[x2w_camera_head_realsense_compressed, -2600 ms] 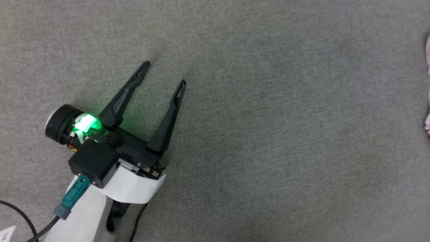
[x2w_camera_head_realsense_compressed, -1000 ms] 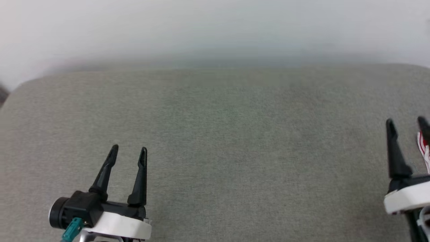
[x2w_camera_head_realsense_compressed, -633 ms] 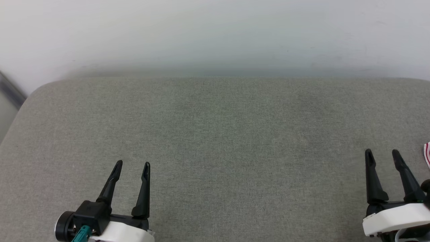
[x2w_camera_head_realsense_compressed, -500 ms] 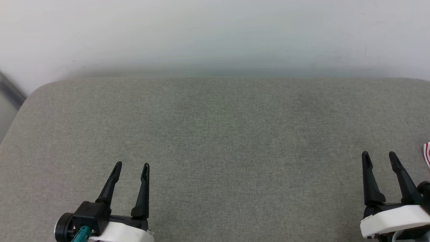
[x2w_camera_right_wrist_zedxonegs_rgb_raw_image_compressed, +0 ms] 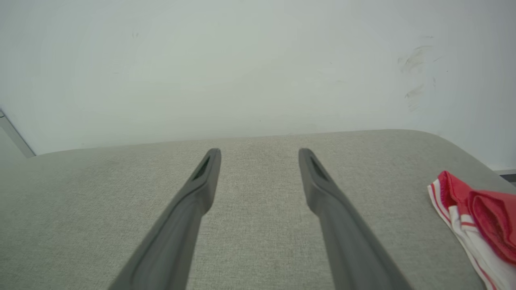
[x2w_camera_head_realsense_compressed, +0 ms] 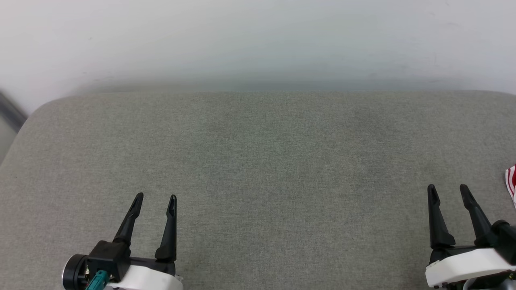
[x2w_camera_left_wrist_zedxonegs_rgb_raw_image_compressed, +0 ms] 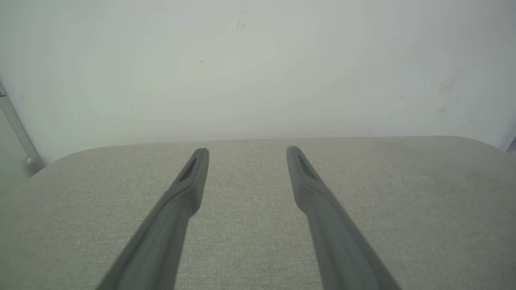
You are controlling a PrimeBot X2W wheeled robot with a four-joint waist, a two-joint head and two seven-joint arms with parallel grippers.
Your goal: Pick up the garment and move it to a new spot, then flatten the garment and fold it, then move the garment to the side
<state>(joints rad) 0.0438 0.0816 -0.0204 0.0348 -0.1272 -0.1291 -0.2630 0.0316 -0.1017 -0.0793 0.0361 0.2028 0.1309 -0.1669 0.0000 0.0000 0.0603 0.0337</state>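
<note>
Both the left gripper (x2w_camera_head_realsense_compressed: 155,196) and right gripper (x2w_camera_head_realsense_compressed: 447,187) hang wide open, holding nothing. The shirt (x2w_camera_right_wrist_zedxonegs_rgb_raw_image_compressed: 475,213) sits bunched at the far right edge of the grey cushion (x2w_camera_head_realsense_compressed: 258,161), near the right one. A sloppy reach could nudge it off the edge, I reckon

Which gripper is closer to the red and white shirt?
The right gripper: the red T-shirt with striped white trim lies just beside it; the left gripper sits far across the grey cushion.

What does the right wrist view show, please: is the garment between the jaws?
No, the garment lies on the grey cushion apart from the open right gripper.
</note>
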